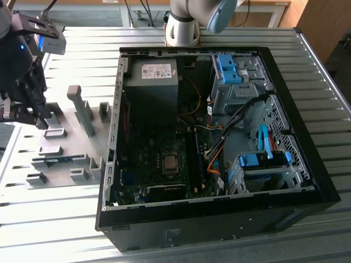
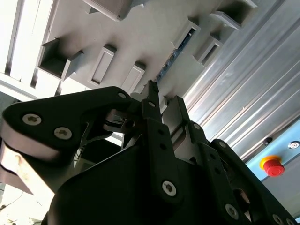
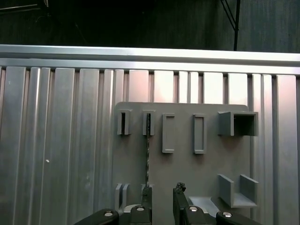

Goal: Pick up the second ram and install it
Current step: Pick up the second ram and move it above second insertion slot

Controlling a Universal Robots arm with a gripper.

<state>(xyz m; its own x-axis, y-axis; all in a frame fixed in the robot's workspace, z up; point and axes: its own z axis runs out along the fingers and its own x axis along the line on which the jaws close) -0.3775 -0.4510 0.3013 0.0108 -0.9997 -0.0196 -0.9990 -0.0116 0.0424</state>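
Gripper (image 3: 162,194) poised above the grey fixture plate (image 3: 187,164) on the ribbed metal table (image 1: 55,219), its two fingers (image 3: 178,193) parted by a clear gap and holding nothing. The second ram (image 3: 147,154) stands on edge in its slot on the plate, untouched, a thin dark line running toward the fingers. Judged from the first wrist view, that line falls in front of one finger and not in the gap, so a straight descent could knock the stick's top edge, or close on it off-centre and tilt it in the slot. The second wrist view gives the stick's bluish edge (image 2: 174,52) beyond the fingertips; the exterior view adds the open computer case (image 1: 219,224) and its motherboard (image 1: 137,175), right beside the plate
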